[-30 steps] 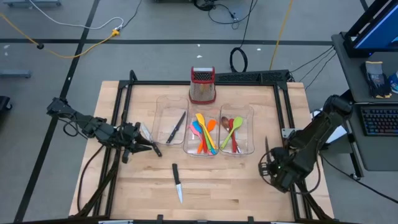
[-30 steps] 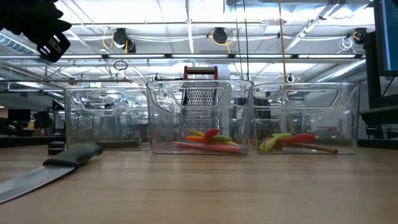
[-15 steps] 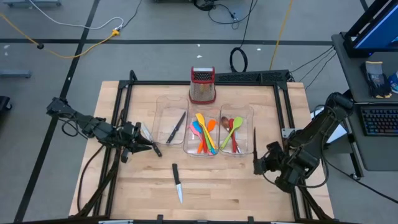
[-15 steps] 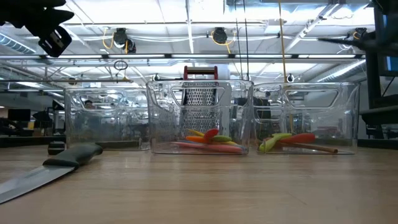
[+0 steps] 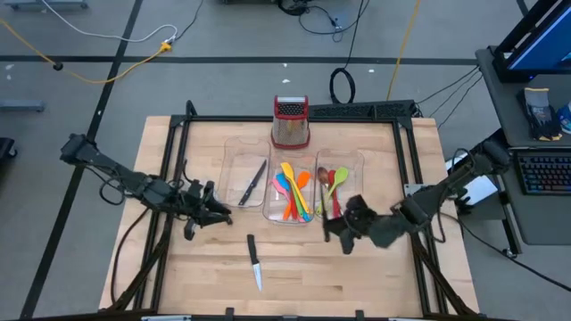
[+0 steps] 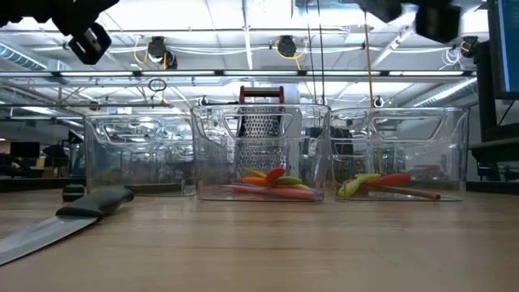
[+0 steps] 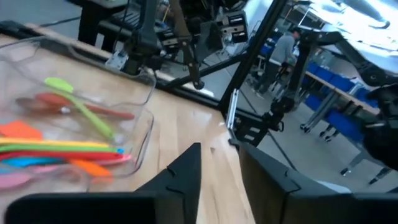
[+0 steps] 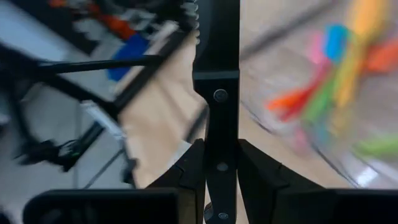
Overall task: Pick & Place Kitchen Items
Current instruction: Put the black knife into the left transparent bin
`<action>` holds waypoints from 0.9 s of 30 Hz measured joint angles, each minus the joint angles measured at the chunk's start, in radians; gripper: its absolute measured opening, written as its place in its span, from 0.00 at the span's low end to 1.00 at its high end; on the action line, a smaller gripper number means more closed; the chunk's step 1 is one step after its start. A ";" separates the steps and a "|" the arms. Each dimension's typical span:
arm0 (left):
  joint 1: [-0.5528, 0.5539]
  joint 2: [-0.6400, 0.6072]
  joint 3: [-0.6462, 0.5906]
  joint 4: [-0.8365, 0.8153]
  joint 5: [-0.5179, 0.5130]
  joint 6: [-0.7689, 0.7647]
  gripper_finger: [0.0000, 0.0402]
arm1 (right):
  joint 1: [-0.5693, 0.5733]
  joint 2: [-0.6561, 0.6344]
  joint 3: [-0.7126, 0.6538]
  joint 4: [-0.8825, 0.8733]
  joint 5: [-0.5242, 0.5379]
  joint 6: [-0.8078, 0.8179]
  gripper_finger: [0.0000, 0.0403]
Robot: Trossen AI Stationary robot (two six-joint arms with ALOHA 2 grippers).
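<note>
Utensils (image 5: 296, 189) mostly binned; right claw (image 8: 216, 165) grips a black-handled knife (image 8: 217, 81), left claw (image 7: 219, 169) slightly open and empty, loose knife (image 5: 254, 262) left on tabletop (image 5: 294, 267).

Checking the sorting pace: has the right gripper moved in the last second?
Yes. The right gripper, shut on a black-handled knife, swung from the table's right edge leftward toward the right-hand bin.
</note>
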 joint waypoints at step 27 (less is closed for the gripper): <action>0.002 0.362 0.000 0.508 -0.006 0.061 0.61 | -0.390 0.361 0.001 1.038 -0.643 -0.460 0.15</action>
